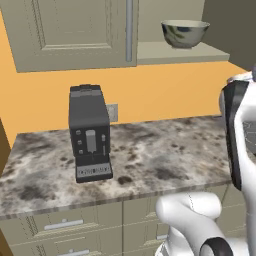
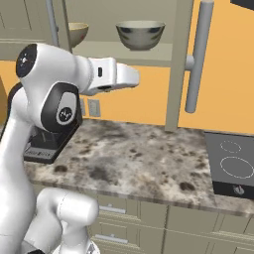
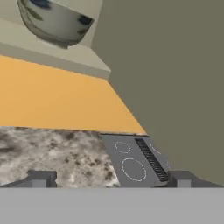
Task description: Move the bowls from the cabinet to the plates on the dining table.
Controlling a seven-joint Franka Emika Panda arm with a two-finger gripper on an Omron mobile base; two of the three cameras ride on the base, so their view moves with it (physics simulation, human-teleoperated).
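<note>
Your gripper (image 3: 111, 179) is spread wide and holds nothing, about level with the cabinet (image 2: 178, 59) shelf, over the stone counter (image 2: 144, 158). The pale marbled bowl (image 2: 140, 34) sits upright on the open shelf, the olive-tan bowl (image 2: 78, 32) to its left, half hidden by the left door's edge. Raise the hand to rim height first, then go in level, one finger inside the rim. The right door (image 3: 175, 78) stands close, probably tight clearance.
</note>
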